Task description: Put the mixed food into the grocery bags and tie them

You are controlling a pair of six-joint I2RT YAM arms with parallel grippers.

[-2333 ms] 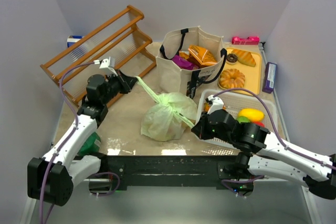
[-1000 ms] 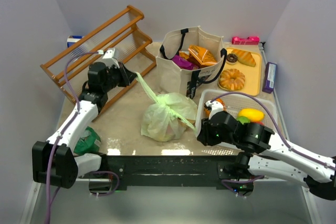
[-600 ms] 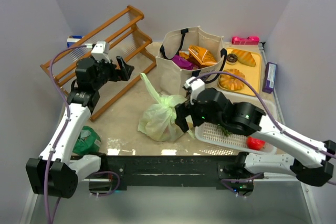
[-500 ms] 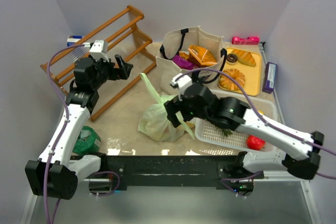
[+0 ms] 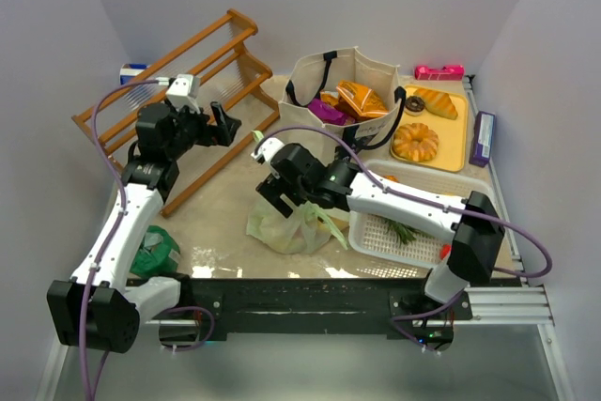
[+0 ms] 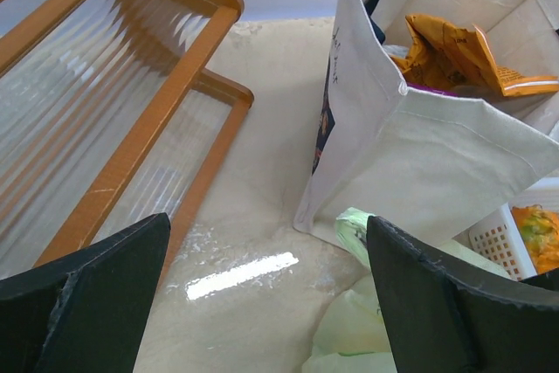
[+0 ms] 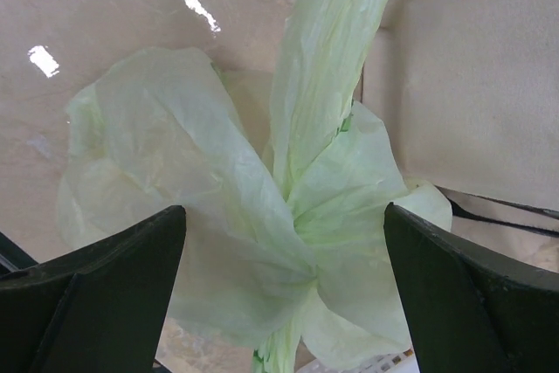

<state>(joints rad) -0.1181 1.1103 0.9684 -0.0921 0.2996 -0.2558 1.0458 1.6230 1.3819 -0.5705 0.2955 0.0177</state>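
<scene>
Hovering over the pale green plastic bag point(image 7: 175, 155), the right gripper point(image 7: 284, 242) has its jaws spread wide, holding nothing, the twisted handles point(image 7: 332, 41) standing up between them. Left gripper's point(image 5: 223, 125) wide open too, empty, by the wooden rack point(image 5: 202, 36). Bag sits mid-table beside the canvas tote point(image 5: 315, 129), orange snack packet point(image 6: 454, 45) inside that. Tying looks the step in hand; next call: pinch those handles and pull the knot tight.

- Slatted brown wooden rack point(image 5: 164, 69): lying on the beige bench point(image 5: 221, 204), just left of and beyond the left gripper point(image 5: 223, 127).
- White mesh plastic basket point(image 5: 399, 237): just right of the right gripper point(image 5: 272, 196).
- Orange tray point(image 5: 455, 143) carrying a glazed ring donut point(image 5: 414, 141) and a bread loaf point(image 5: 435, 102): well right of the right gripper, beyond the basket.
- Small dark green bundle point(image 5: 155, 255): well nearer than the left gripper, at the bench's left edge.
</scene>
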